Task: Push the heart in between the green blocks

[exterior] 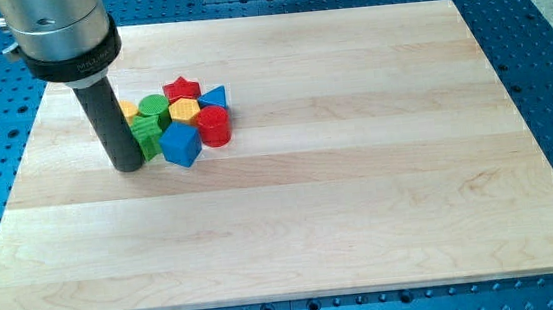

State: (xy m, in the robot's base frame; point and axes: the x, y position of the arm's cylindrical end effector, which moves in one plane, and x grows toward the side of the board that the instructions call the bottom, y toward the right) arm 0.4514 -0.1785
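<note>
Board [358,168]: pale wood, planks joined lengthwise, grain visible, smooth satin finish. My rod [113,119]: dark, matt, looks like rubber or plastic; my tip [129,168] same finish. Collar [60,33] above rod: brushed silvery metal with black band. Blocks matt, look like plastic: red star [181,87], red cylinder [214,126], blue cube [181,143], green blocks [151,126] with ribbed sides. Table [545,11] under board: blue metal, perforated, slight sheen.

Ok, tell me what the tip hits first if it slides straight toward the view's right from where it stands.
Most likely the green block: my tip sits at its left edge, seemingly touching it already. Just beyond lies the blue cube. Depth is hard to judge, so contact is uncertain.
</note>
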